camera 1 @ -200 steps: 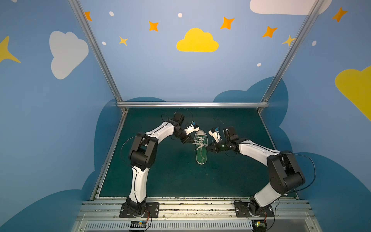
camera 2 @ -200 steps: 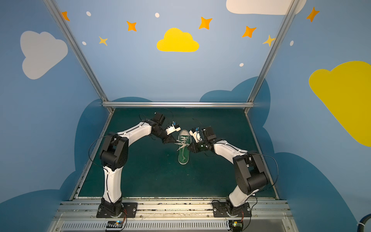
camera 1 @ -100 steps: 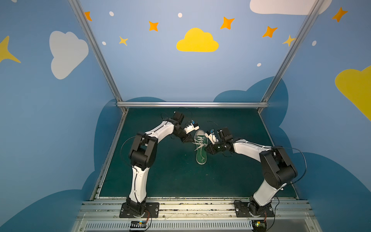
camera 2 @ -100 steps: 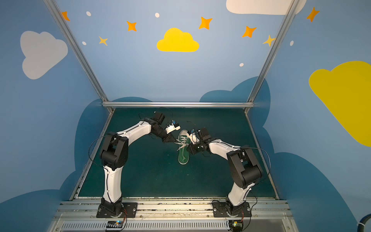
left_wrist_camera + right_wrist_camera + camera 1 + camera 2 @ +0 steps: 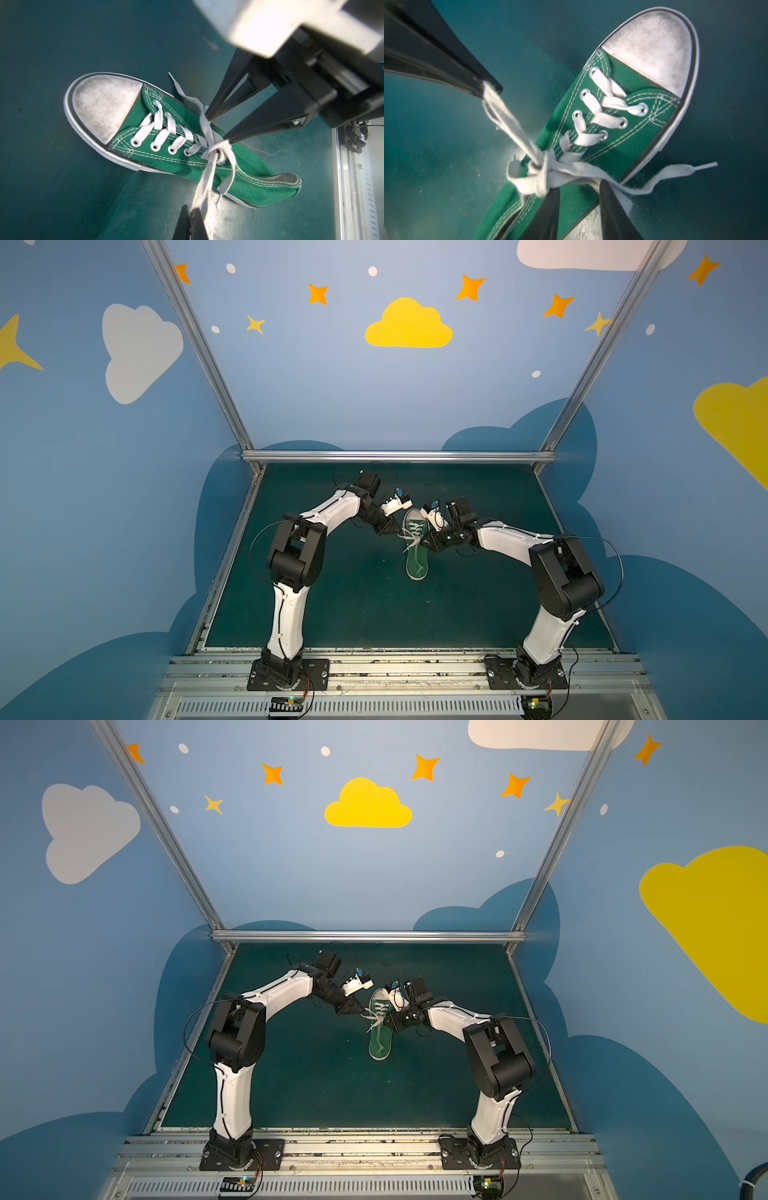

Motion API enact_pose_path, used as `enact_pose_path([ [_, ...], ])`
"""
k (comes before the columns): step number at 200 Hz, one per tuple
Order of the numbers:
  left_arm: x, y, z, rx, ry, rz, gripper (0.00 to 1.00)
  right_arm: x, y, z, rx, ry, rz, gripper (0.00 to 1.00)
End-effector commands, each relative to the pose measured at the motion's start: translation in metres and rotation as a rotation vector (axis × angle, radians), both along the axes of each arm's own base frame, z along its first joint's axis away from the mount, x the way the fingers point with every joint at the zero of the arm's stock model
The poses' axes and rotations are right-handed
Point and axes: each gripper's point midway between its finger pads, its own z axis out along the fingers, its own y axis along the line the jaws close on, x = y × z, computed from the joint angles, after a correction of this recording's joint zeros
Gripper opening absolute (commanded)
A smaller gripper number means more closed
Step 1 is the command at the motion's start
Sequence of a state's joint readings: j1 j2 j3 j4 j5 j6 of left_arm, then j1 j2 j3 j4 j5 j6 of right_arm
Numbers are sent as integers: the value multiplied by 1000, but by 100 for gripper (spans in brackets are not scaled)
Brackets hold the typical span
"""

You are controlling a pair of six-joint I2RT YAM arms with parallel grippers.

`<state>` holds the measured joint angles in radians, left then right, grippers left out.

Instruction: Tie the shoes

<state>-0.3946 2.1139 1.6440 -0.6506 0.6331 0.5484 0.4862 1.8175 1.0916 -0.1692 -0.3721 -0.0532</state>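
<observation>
The green shoe (image 5: pixel 417 562) (image 5: pixel 380 1044) lies sole-down on the dark green worktop (image 5: pixel 332 593), with a gripper on either side of its lacing. Its white toe cap (image 5: pixel 104 108) points away from the arm bases.

The white laces (image 5: pixel 164 128) end in a loose knot (image 5: pixel 217 150) (image 5: pixel 539 172) above the top eyelets. The left gripper (image 5: pixel 392 531) (image 5: pixel 190 207) is pinched shut on a loop (image 5: pixel 506 116) drawn out from that knot (the strand runs taut off the shoe's side).

The right gripper (image 5: pixel 429 542) (image 5: pixel 579 187) sits at the knot with its fingers apart, gripping nothing; one fingertip (image 5: pixel 228 140) touches the knot. A free lace end (image 5: pixel 675 172) trails over the shoe's edge onto the worktop.
</observation>
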Motion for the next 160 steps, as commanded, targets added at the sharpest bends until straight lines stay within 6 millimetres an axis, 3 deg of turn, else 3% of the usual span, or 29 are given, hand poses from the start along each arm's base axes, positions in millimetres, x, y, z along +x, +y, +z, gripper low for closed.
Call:
enact_pose_path([
  [1, -1, -2, -3, -9, 33, -4, 3, 0, 8, -3, 7, 27, 32, 32],
  [48, -1, 0, -3, -7, 37, 0, 3, -3, 9, -9, 4, 56, 39, 26],
  [108, 1, 3, -2, 2, 34, 9, 3, -4, 4, 0, -16, 51, 17, 0],
  [160, 1, 3, -1, 1, 31, 12, 3, -11, -2, 18, -2, 4, 1, 0],
])
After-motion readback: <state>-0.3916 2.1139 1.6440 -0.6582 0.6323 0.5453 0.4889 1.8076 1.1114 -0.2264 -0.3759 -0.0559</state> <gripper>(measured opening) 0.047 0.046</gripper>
